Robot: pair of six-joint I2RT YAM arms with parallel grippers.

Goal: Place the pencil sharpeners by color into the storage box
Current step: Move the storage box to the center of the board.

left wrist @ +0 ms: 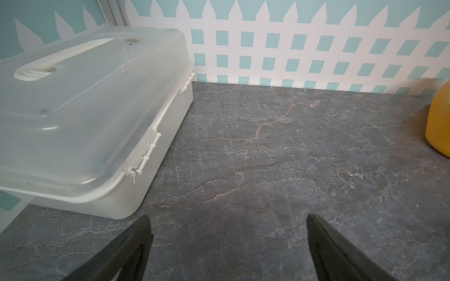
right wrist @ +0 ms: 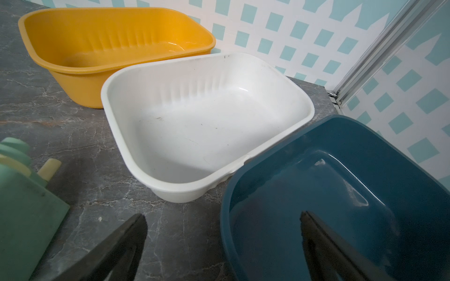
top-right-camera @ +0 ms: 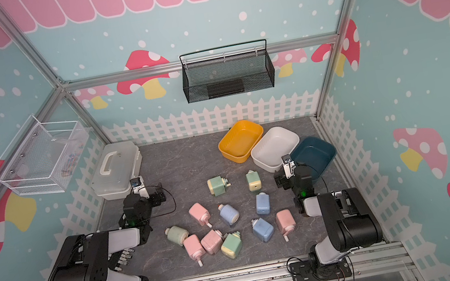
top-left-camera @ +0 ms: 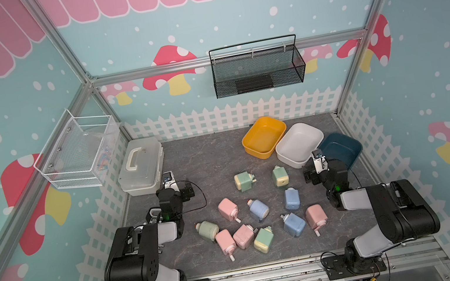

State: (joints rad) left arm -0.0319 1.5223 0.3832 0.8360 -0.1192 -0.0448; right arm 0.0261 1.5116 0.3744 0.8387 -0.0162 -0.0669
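Neither gripper has a sharpener in it. Left gripper [left wrist: 229, 227]: jaws spread fully wide with nothing between them, only bare grey tabletop [left wrist: 243, 150] showing in the gap. It sits well apart from the white tub [top-left-camera: 300, 144], across the table from it, just beside the closed translucent lidded case [top-left-camera: 141, 167] and not touching it. Right gripper [right wrist: 222, 219]: jaws also spread wide and empty, near the white tub's robot-facing corner, where that tub meets the dark blue tub [right wrist: 341, 194]. In the right wrist view one finger shows against tabletop and the other against the blue tub's interior; whether it contacts the tub I can't tell. The yellow tub [top-left-camera: 263, 136] butts against the white tub on the opposite side from the blue one. All eleven pencil sharpeners [top-left-camera: 259, 209] lie loose on the tabletop on the robot side of the white tub, between the two arms. That's four green, four pink and three blue, with the colours mixed. The one nearest the white tub is a green sharpener [top-left-camera: 280, 176], just beside the right gripper and apart from it.
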